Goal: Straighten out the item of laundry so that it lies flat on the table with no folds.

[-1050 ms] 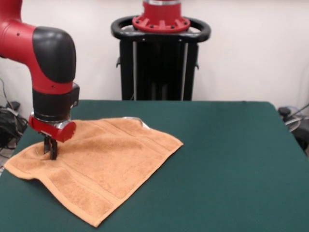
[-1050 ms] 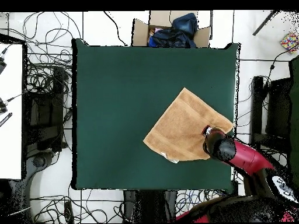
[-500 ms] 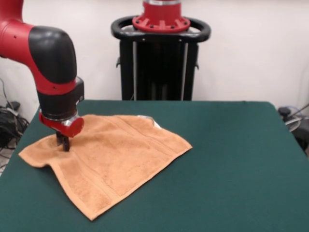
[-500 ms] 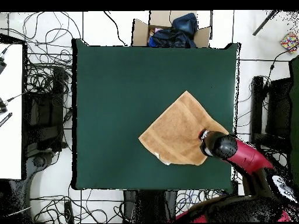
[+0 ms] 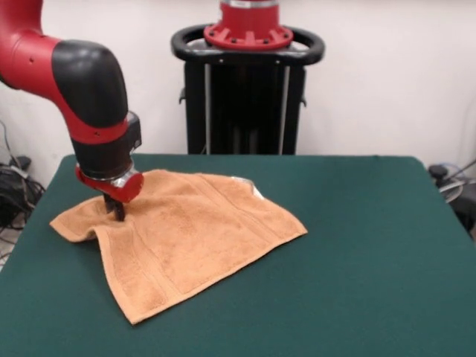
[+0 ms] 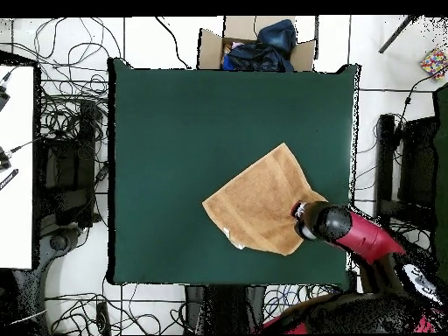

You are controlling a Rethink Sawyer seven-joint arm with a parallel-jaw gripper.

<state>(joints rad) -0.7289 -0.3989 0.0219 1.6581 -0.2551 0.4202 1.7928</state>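
The item of laundry, an orange-tan towel (image 5: 195,236), lies on the green table (image 5: 357,260) left of centre, mostly spread out. Its left corner is bunched into a raised ridge. My gripper (image 5: 116,212) comes down onto that ridge and is shut on the cloth there. A small white tag (image 5: 256,190) peeks out at the towel's far edge. From overhead the towel (image 6: 254,203) sits toward the table's (image 6: 184,131) right side, and the arm's red and black wrist (image 6: 319,221) covers the gripper at the towel's right corner.
The black pedestal frame (image 5: 248,89) stands behind the table. A cardboard box with dark clothing (image 6: 258,42) sits off the table's top edge in the overhead view. Cables (image 6: 70,122) lie on the floor to the left, beside a white desk (image 6: 16,166).
My gripper has moved to the right and slightly back in the front view, dragging the pinched corner along. The whole towel has slid with it, away from the table's left edge.
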